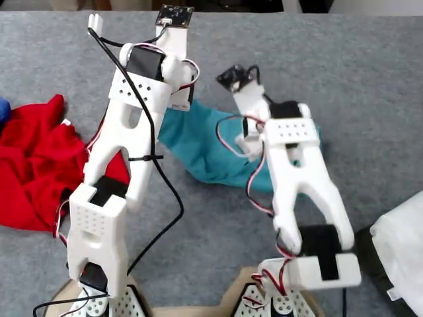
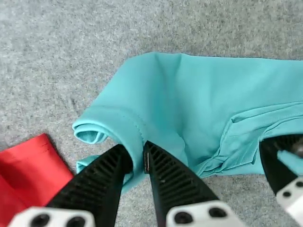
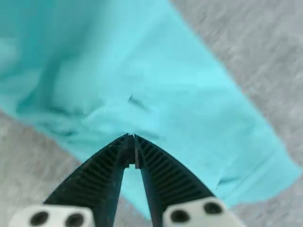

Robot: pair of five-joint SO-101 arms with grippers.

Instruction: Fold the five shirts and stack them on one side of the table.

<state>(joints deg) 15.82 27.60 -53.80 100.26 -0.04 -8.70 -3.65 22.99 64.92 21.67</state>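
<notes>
A teal shirt (image 1: 205, 148) lies crumpled at the table's middle, partly under both arms. My left gripper (image 2: 138, 158) is shut on a rolled hem edge of the teal shirt (image 2: 199, 104), on the side nearest the red shirt. My right gripper (image 3: 131, 142) is shut on a fold of the teal shirt (image 3: 118, 61) at its other side. The left wrist view also has the right arm's black finger (image 2: 274, 165) farther off, with teal cloth on it. In the high view the left arm (image 1: 142, 86) and the right arm (image 1: 291, 139) lean over the shirt.
A red shirt (image 1: 33, 165) lies bunched at the table's left, its corner (image 2: 23, 175) close to my left gripper. A white shirt (image 1: 403, 244) sits at the right edge. A bit of blue cloth (image 1: 3, 109) peeks in at the far left. Grey table (image 1: 344, 66) lies bare behind.
</notes>
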